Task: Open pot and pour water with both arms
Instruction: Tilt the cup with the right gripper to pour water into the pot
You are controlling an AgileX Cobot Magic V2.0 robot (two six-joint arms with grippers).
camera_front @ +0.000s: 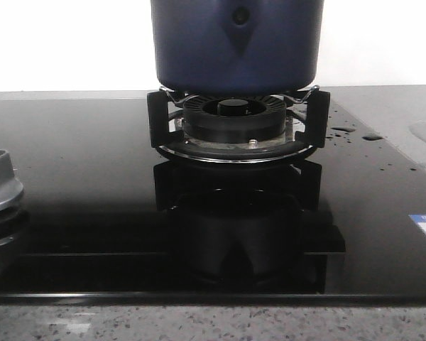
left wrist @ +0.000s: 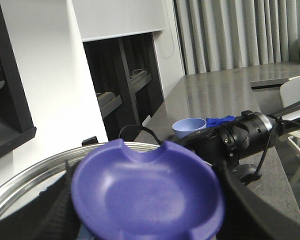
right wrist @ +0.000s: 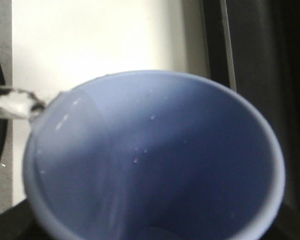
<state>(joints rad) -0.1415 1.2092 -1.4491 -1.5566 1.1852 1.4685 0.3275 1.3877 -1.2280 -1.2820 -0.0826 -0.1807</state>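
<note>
The pot (camera_front: 236, 44) sat on the burner ring (camera_front: 234, 117) of the black cooktop (camera_front: 78, 177), ready to receive water. The left tool apparently held the steel-rimmed glass lid (left wrist: 147, 192) by its blue knob. The right tool carried a tilted blue cup (right wrist: 155, 160), water (right wrist: 15, 105) spilling over its lip. Neither tool's grip showed; their state could not be told.

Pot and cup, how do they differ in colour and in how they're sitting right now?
The pot is dark navy; the cup is a pale lavender blue. The pot stands upright on the burner, while the cup seems tipped, with water running off its rim. The pot shows only its outer wall; the cup shows its droplet-speckled inside. Both are round and blue.
</note>
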